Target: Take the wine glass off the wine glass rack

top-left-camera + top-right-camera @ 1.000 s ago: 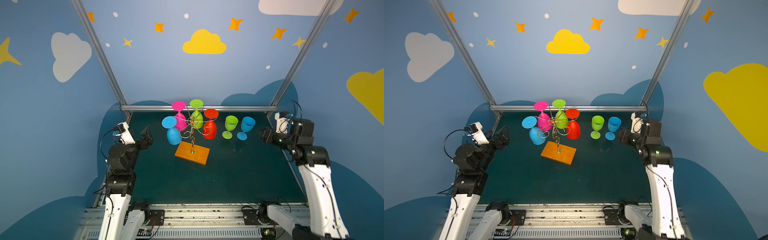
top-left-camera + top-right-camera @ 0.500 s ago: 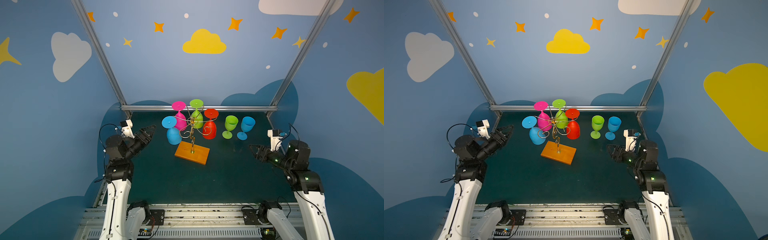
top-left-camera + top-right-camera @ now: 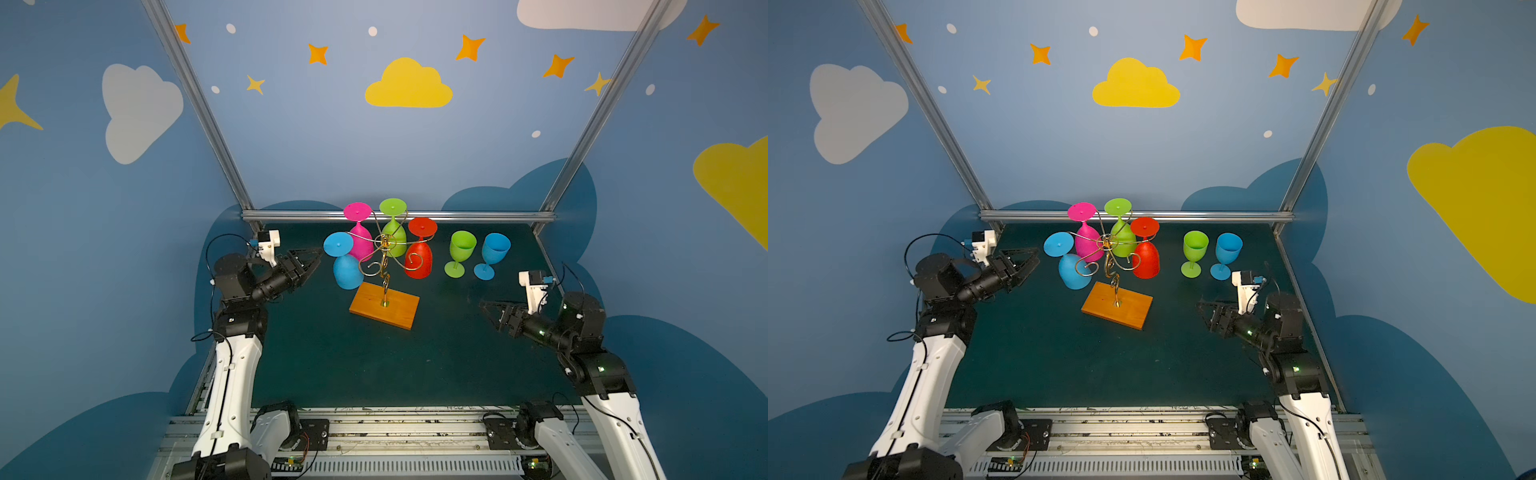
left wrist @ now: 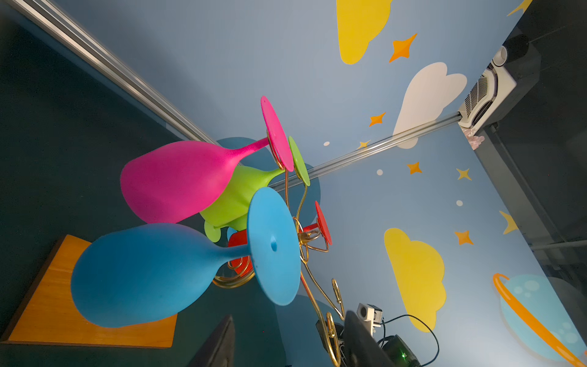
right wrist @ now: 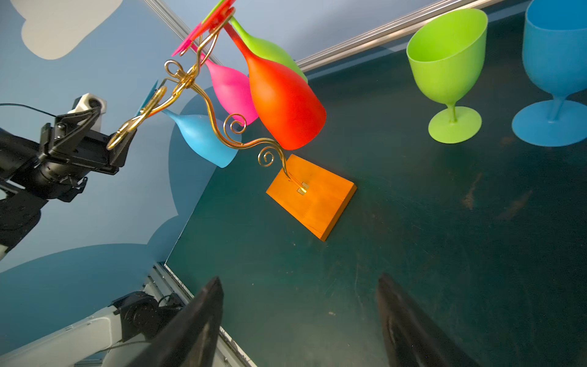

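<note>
The wine glass rack (image 3: 399, 311) (image 3: 1129, 311) is a gold wire stand on an orange wooden base mid-table. Upside down on its arms hang a blue wine glass (image 3: 347, 271) (image 4: 143, 273) (image 5: 203, 139), a pink one (image 3: 361, 246), a green one (image 3: 395, 240) and a red one (image 3: 417, 261) (image 5: 286, 105). My left gripper (image 3: 312, 259) (image 3: 1030, 258) (image 4: 289, 317) stands open and empty, just left of the blue glass and apart from it. The right gripper (image 3: 487, 308) (image 3: 1202, 306) (image 5: 300, 279) is open and empty, low over the mat right of the base.
A green glass (image 3: 460, 253) (image 5: 448, 63) and a blue glass (image 3: 494, 254) (image 5: 556, 63) stand upright on the dark green mat (image 3: 353, 365), right of the rack. An aluminium rail (image 3: 478, 216) and blue walls close in the back and sides.
The right arm has dropped from beside the standing blue glass toward the front and middle, its jaws wider. The left gripper has edged toward the hanging blue glass, its jaws narrower.
</note>
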You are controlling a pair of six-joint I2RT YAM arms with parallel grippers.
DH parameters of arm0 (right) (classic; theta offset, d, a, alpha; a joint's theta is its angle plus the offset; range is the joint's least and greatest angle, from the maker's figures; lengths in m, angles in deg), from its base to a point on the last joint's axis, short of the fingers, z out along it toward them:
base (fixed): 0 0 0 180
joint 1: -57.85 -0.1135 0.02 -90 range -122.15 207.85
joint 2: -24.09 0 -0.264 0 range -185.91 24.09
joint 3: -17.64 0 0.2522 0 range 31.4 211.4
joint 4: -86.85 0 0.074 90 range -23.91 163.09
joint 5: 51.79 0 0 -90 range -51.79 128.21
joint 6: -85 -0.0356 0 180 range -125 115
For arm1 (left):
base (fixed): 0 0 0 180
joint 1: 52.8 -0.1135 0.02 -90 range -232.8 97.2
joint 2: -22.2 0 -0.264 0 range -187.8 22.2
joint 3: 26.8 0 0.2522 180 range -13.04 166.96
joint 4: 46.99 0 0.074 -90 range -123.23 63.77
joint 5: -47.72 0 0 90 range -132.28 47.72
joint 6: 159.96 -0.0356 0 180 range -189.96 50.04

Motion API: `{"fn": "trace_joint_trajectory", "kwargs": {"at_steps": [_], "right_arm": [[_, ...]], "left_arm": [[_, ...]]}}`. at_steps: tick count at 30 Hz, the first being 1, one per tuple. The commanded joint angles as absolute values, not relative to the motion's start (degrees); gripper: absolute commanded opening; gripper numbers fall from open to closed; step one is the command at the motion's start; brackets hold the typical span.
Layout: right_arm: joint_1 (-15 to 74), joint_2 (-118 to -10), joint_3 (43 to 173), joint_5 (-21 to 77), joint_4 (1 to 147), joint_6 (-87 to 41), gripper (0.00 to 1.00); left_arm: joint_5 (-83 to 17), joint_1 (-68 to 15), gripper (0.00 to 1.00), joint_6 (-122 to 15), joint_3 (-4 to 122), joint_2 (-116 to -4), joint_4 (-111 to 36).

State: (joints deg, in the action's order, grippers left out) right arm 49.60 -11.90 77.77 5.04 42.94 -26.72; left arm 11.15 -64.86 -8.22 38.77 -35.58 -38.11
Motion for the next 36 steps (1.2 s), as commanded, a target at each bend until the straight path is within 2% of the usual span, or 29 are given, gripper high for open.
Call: {"fn": "trace_joint_trajectory", "kwargs": {"at_steps": [1,18,24,30,36], "right_arm": [[48.4,-11.0,77.2,6.3,45.7,-28.0,0.77],[46.6,-11.2,76.8,7.3,46.0,-29.0,0.78],[46.5,-11.2,76.5,7.6,46.5,-29.3,0.78],[46.4,-11.2,76.3,7.6,46.6,-29.4,0.78],[46.4,-11.1,75.8,7.7,46.8,-29.8,0.78]], "left_arm": [[13.5,-64.3,0.53,-9.6,41.2,-37.2,-38.9],[11.5,-60.3,0.40,-11.4,43.8,-44.6,-40.9],[11.2,-59.5,0.32,-9.8,44.1,-45.8,-43.3],[11.3,-59.3,0.21,-8.7,43.9,-46.1,-44.1],[11.0,-59.3,0.15,-6.6,43.3,-45.2,-45.5]]}}
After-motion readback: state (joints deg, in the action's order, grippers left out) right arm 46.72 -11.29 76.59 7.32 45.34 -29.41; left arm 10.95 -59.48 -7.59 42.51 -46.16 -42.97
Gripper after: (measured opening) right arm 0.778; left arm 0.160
